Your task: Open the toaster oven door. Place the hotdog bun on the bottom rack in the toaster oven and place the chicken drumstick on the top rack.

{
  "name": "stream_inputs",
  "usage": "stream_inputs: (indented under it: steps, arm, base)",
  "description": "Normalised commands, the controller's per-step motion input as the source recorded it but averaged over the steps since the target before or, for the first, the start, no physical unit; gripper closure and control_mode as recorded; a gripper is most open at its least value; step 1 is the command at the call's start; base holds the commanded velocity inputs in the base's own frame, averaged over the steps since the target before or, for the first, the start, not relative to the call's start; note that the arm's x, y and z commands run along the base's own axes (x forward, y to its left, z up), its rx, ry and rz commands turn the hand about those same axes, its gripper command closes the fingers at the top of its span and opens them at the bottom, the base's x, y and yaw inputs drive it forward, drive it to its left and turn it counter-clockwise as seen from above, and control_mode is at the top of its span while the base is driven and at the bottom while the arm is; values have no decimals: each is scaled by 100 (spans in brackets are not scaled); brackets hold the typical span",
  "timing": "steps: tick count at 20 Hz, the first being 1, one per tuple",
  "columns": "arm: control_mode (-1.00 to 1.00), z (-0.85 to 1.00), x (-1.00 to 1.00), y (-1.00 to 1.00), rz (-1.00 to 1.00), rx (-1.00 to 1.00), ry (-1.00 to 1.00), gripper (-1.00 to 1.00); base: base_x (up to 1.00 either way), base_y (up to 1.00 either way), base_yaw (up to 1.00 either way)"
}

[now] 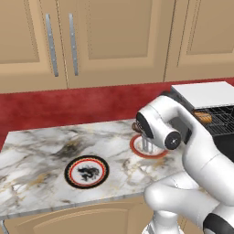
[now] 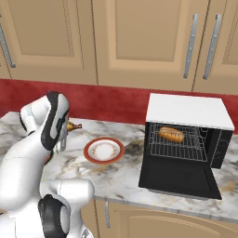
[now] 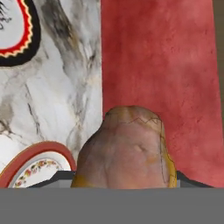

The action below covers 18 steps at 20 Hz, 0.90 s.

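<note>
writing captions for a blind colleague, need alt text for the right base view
An open toaster oven sits on a marble counter, its door folded down and a hotdog bun on a wire rack inside. Left of it lies a red-rimmed plate, and a white robot arm rises at lower left.

Kitchen: wooden cabinets (image 2: 139, 42), marble counter (image 1: 41, 155), toaster oven (image 2: 186, 144).

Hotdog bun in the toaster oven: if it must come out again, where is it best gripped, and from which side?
Probably across the middle of the hotdog bun, on its two long sides, coming in from the front and angled down over the lowered toaster oven door. It lies crosswise on the wire rack, its long side facing the opening.
</note>
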Motion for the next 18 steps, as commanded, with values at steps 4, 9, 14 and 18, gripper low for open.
stream_inputs:
  steps: [4, 9, 14, 18]
  arm:
    - [-100, 53, -29, -10, -40, 33, 35, 100]
    - [-100, 56, -36, -13, -26, 35, 30, 100]
    - [-100, 57, -43, -12, -15, 40, 25, 100]
    - [-100, 54, -44, -15, -16, 41, 28, 100]
  base:
    - [0, 0, 0]
    - [0, 0, 0]
    - [0, 0, 0]
    - [0, 0, 0]
